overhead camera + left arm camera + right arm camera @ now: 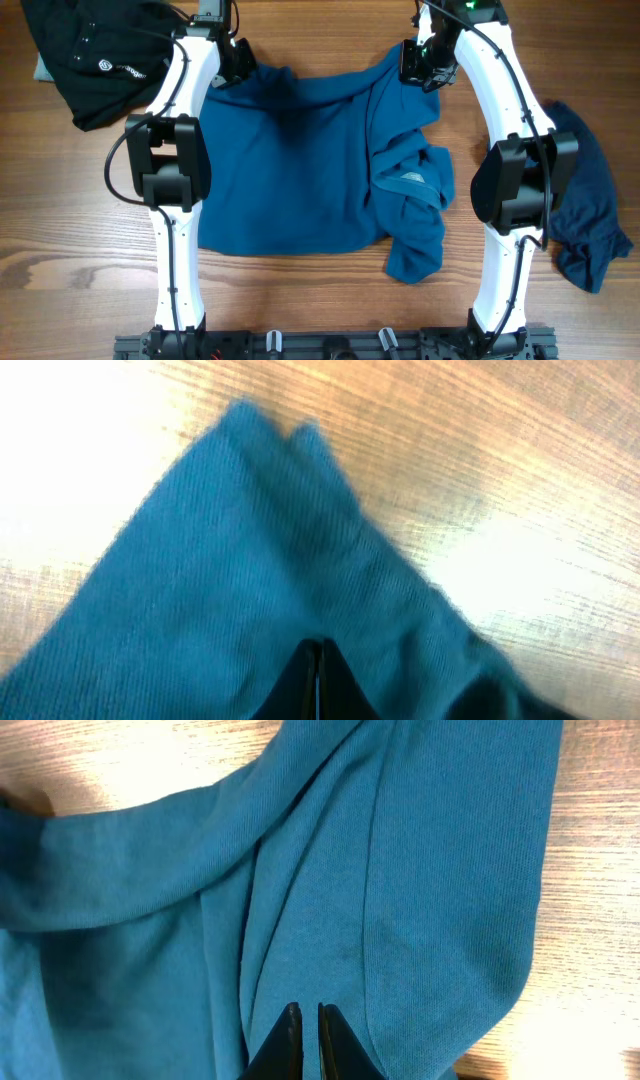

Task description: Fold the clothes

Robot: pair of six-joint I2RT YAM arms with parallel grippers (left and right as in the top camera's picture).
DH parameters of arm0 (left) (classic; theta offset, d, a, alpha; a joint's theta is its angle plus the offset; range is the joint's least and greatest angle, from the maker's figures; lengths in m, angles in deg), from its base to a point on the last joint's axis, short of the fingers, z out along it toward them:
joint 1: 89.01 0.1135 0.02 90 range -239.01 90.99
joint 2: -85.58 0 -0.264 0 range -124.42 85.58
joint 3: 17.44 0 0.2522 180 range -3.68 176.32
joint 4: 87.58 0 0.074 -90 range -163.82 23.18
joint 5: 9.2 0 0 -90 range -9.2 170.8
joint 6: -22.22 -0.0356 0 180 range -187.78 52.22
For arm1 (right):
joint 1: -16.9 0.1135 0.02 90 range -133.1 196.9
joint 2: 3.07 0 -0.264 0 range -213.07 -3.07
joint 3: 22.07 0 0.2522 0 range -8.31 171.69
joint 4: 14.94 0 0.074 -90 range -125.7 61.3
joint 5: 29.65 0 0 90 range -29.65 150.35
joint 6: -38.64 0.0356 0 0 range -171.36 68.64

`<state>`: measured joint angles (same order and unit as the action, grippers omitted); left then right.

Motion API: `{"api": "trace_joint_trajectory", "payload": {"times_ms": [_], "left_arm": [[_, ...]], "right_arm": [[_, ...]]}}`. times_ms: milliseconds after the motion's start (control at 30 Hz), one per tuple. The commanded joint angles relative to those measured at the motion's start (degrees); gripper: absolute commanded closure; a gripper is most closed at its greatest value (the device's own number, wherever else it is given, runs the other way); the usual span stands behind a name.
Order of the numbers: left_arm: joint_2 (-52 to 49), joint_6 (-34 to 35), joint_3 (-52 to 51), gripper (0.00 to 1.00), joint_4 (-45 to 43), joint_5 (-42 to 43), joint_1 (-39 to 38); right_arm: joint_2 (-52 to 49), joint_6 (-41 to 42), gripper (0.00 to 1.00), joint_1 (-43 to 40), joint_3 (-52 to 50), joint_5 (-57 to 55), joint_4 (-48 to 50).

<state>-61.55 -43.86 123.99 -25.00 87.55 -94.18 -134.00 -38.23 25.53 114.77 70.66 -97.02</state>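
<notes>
A mid-blue T-shirt (290,170) lies spread in the middle of the wooden table, its right side bunched and folded over (410,190). My left gripper (238,58) is at the shirt's far left corner. In the left wrist view its fingers (316,645) are pressed together on the blue fabric (220,560). My right gripper (418,62) is at the far right corner. Its fingers (308,1010) are nearly closed on a fold of the shirt (420,870). A darker blue garment (585,200) lies crumpled at the right edge.
A black garment (90,60) with a small white logo lies at the far left corner of the table. Both white arms reach from the near edge along each side of the shirt. Bare wood (80,250) shows at the near left.
</notes>
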Motion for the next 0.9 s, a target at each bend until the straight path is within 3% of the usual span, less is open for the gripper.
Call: {"api": "trace_joint_trajectory", "payload": {"times_ms": [0, 333, 733, 867], "left_arm": [[-4.0, 0.3, 0.0, 0.96, -2.8, -4.6, 0.8], [-11.0, 0.3, 0.0, 0.96, -4.3, -12.4, 2.5], [-12.3, 0.3, 0.0, 0.96, -2.9, -15.0, 11.3], [-12.2, 0.3, 0.1, 0.91, -3.0, -15.2, 12.9]], "right_arm": [[-1.1, -0.7, 0.92, 0.2, -0.5, 1.0, -0.7], [-1.1, -0.7, 0.92, 0.2, -0.5, 1.0, -1.3], [-1.1, -0.7, 0.92, 0.2, -0.5, 1.0, -1.5], [-1.1, -0.7, 0.92, 0.3, -0.5, 1.0, -1.3]]}}
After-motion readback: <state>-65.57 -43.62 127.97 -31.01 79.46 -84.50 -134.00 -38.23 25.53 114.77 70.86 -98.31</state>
